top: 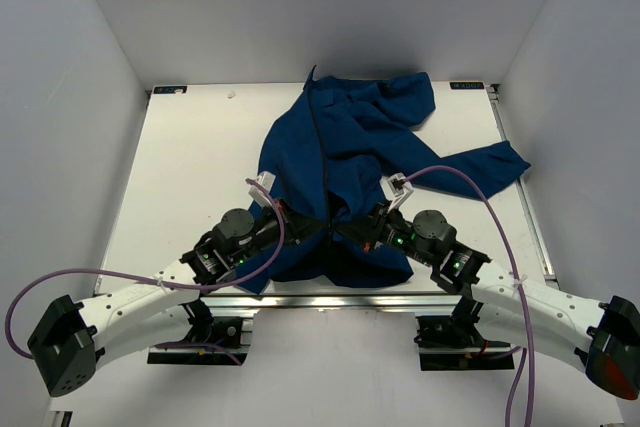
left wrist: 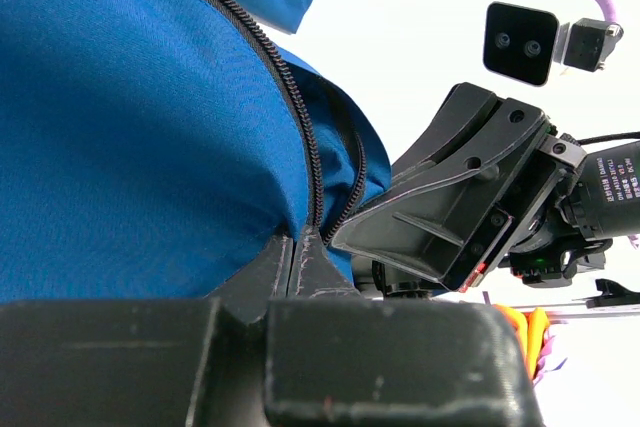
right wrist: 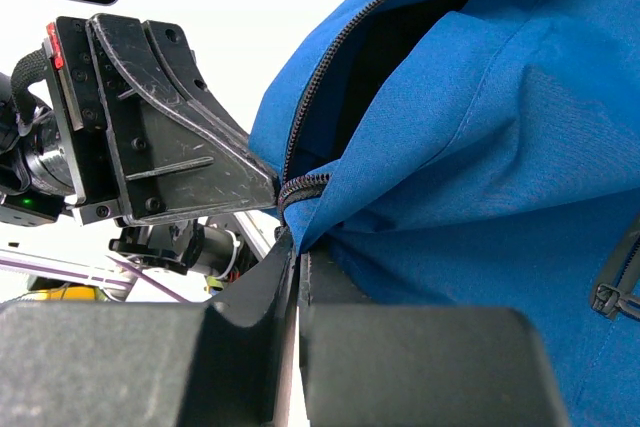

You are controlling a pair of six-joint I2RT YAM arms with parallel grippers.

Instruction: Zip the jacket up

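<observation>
left claw [left wrist: 305,250] is pressed together on the jacket [top: 345,142] at the near end of its zipper [top: 321,147]. right claw [right wrist: 296,247] pinches the blue cloth just beside it, so the two tips nearly meet. the jacket lies rumpled mid-table [top: 190,167], its long axis running from the arms toward the far edge, hem end nearest them. one sleeve [top: 480,165] trails off to the right.
</observation>
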